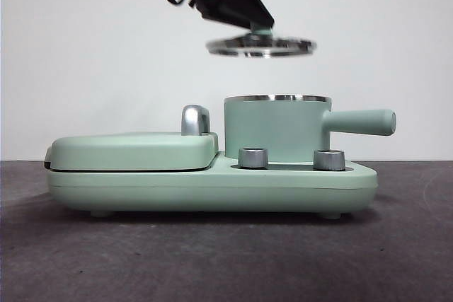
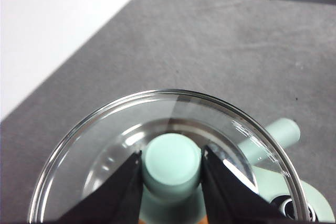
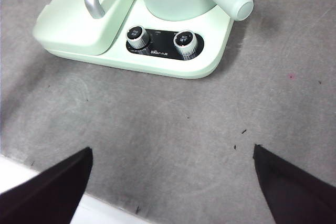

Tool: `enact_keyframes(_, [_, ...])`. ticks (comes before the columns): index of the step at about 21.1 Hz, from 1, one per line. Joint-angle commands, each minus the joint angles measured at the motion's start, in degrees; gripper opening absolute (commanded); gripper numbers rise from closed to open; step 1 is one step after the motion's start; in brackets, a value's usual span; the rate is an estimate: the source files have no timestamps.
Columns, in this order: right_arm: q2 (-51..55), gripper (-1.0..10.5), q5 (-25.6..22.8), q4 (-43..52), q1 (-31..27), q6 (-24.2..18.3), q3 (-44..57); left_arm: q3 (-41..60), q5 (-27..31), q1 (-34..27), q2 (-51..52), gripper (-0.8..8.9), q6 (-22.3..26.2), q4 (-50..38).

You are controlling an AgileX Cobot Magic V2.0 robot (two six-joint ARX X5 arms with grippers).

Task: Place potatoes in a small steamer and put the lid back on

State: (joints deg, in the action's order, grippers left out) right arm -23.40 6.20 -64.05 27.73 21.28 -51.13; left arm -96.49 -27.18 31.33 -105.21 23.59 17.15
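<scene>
Even, bright indoor light, soft shadows under the cooker base (image 1: 212, 187), lid (image 2: 163, 145) glass showing glare

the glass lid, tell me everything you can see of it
The round clear glass lid has a steel rim and a small mint-green knob at its centre. The left tool grips that knob between its two black jaws and holds the lid in the air, about level, slightly tilted, above the mint-green cylindrical pot with a clear gap. Nothing else touches it. Orange shows at the pot's mouth.

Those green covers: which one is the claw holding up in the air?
The round glass lid, pinched by its knob in the left claw above the small steamer. The flat rectangular griddle cover stays down on the appliance.
</scene>
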Motion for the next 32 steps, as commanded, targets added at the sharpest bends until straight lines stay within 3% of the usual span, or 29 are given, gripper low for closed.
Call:
enact_keyframes(1, [0.3, 4.7, 0.0, 0.2, 0.3, 1.1, -0.5, -1.7, -2.5, 0.6, -1.9, 0.05, 2.3, -3.0])
enact_keyframes(3, [0.3, 4.7, 0.0, 0.2, 0.3, 1.1, -0.5, -1.7, -4.7, 0.6, -2.8, 0.05, 3.5, -3.5])
enact_keyframes(13, [0.3, 4.7, 0.0, 0.2, 0.3, 1.2, -0.5, -1.7, -4.8, 0.6, -5.0, 0.05, 3.8, -6.4])
enact_keyframes(22, [0.3, 4.7, 0.0, 0.2, 0.3, 1.2, -0.5, -1.7, -4.0, 0.6, -5.8, 0.05, -8.2, -9.2])
enact_keyframes(32, [0.3, 4.7, 0.0, 0.2, 0.3, 1.2, -0.5, -2.5, -2.8, 0.6, -7.2, 0.05, -9.6, -8.5])
